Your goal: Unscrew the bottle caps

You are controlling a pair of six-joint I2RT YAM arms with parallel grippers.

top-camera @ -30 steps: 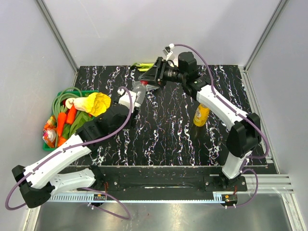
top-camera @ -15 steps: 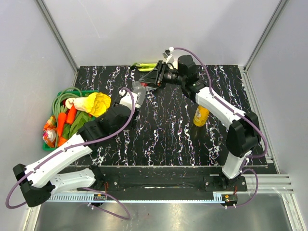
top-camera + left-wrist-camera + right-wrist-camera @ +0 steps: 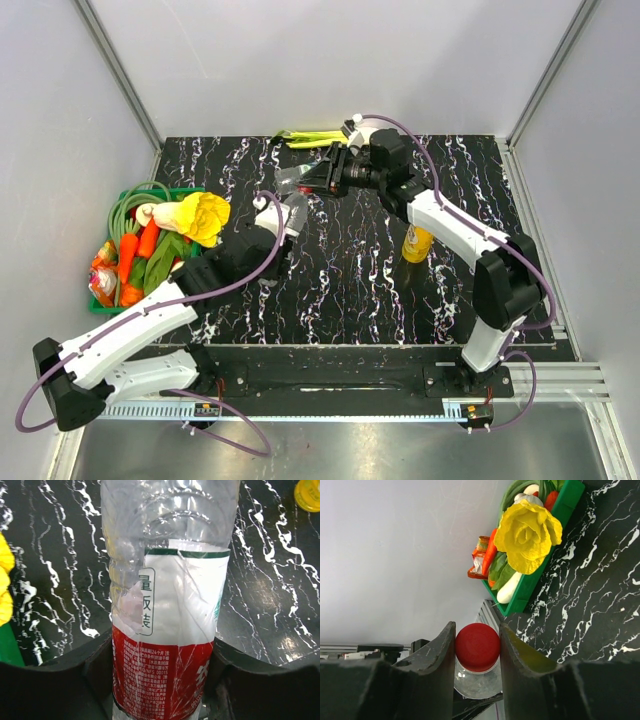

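**A:** What sits furthest left on the black, white-veined bench (image 3: 350,290)?

**B:** A green plastic crate (image 3: 526,596) at the left edge. It is packed with toy vegetables: orange carrots (image 3: 135,250), green leaves and a ruffled yellow cabbage-like head (image 3: 203,215) on top (the right wrist view catches that head too, beyond the fingers).

**A:** And next along?

**B:** The left hand (image 3: 283,215). It is clenched on the clear plastic water bottle with a red and white label (image 3: 165,630). In the left wrist view its black fingers (image 3: 92,670) press the red part of the label from both sides.

**A:** How does the bottle sit?

**B:** It is tilted, with its neck pointing away from the left arm toward the right hand (image 3: 476,627). I cannot tell whether its base touches the bench.

**A:** The cap?

**B:** The red round plastic screw cap (image 3: 477,646) is on the bottle's neck. The right hand is closed on it, with one dark finger touching each side (the clear shoulder of the bottle shows just under it).

**A:** Anything further right?

**B:** A small yellow-orange juice bottle (image 3: 417,243) stands upright on the bench. It is just beside the right arm and well apart from the gripped bottle. A round yellow cap (image 3: 307,494) shows in the top right corner of the left wrist view, partly cut by the edge.
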